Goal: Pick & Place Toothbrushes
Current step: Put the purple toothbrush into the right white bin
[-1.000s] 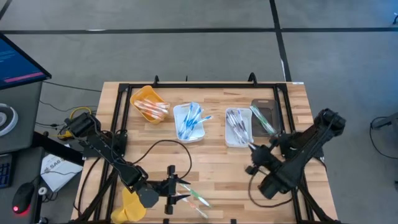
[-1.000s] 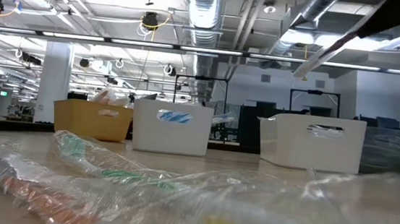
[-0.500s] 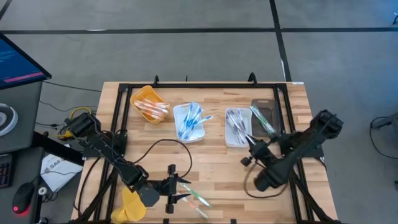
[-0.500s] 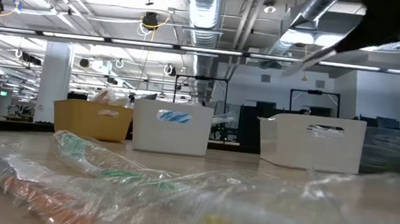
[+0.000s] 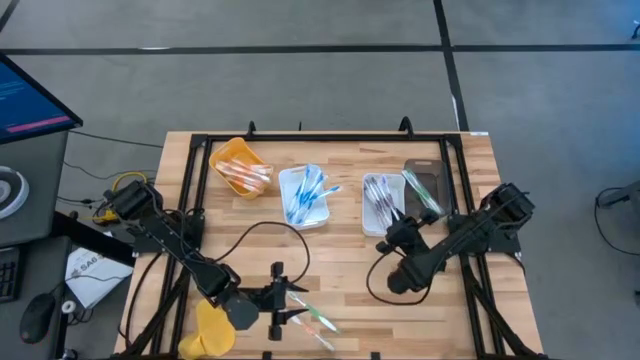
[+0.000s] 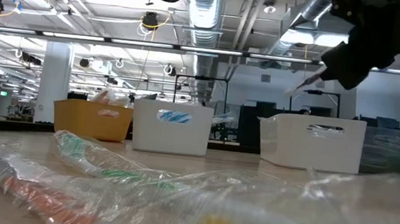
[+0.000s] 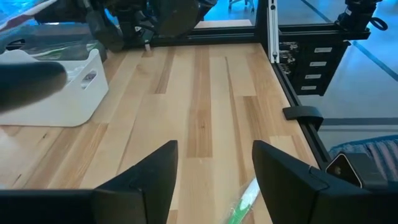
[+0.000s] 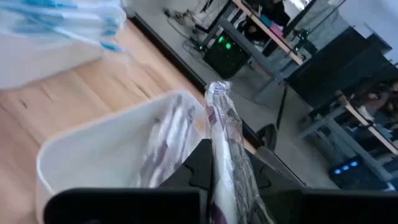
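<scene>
Wood-slat table (image 5: 340, 250) seen from above, with four small trays in a row along its far side: a yellow tray (image 5: 240, 167) of orange-accented toothbrushes, a white rectangular tray (image 5: 305, 196) of blue-accented toothbrushes, a second white rectangular tray (image 5: 383, 204) of purple-accented toothbrushes, and a dark tray (image 5: 425, 186) holding green-accented ones. The trays appear to sort the brushes by colour, which would explain why each holds a single shade. The right gripper (image 5: 397, 232) sits just at the near edge of the second white tray, its jaws pinched nearly shut on a thin toothbrush in a crinkly clear plastic wrapper (image 8: 225, 140); the right wrist view shows the wrapped brush jutting forward from between the fingers, above the tray of purple-accented brushes, so it is probably held there for dropping into that tray. The left gripper (image 5: 283, 303) waits low near the table's front edge, its jaws standing wide and holding nothing, with a green-accented wrapped toothbrush (image 5: 318, 319) lying on the wood just beyond its fingertips, likely the next one to be picked. More wrapped toothbrushes (image 6: 93, 168) lie loose in a heap at the front of the table, close to the low camera.
</scene>
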Tool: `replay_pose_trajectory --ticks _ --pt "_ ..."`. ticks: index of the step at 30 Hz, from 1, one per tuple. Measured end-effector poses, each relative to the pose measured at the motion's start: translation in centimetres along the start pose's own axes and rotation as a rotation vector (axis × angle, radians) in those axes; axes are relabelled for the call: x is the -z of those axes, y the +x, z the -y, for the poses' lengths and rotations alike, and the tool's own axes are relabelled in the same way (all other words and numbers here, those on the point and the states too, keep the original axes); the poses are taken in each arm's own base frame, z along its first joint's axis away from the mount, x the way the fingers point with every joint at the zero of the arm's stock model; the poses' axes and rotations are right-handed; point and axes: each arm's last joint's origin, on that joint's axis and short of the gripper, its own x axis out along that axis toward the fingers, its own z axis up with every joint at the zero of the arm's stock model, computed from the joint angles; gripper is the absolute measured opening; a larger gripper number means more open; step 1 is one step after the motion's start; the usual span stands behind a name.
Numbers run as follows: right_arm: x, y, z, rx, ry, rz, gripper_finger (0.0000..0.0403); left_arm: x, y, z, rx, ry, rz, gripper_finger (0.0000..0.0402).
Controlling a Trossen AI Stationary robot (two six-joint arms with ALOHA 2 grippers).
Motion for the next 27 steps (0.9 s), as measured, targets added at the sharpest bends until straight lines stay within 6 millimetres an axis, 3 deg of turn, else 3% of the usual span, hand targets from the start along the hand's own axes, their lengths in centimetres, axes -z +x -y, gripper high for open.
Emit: replay_pose_trajectory --ticks 6,12,18,27 --pt "1.4 0.5 -0.3 -0.036 0.012 0.069 0.0018 0.0 0.0 0.0 0.0 0.0 0.0 0.0198" --pt "3.9 0.5 1.0 -0.061 0.089 0.098 0.0018 0.0 0.0 0.0 0.0 0.0 0.0 0.0202" --pt "4.9 -0.2 1.2 -0.134 0.173 0.19 0.0018 0.0 0.0 0.0 0.0 0.0 0.0 0.0201" --pt "6.4 0.5 0.7 -0.158 0.248 0.189 0.0018 0.0 0.0 0.0 0.0 0.002 0.0 0.0199"
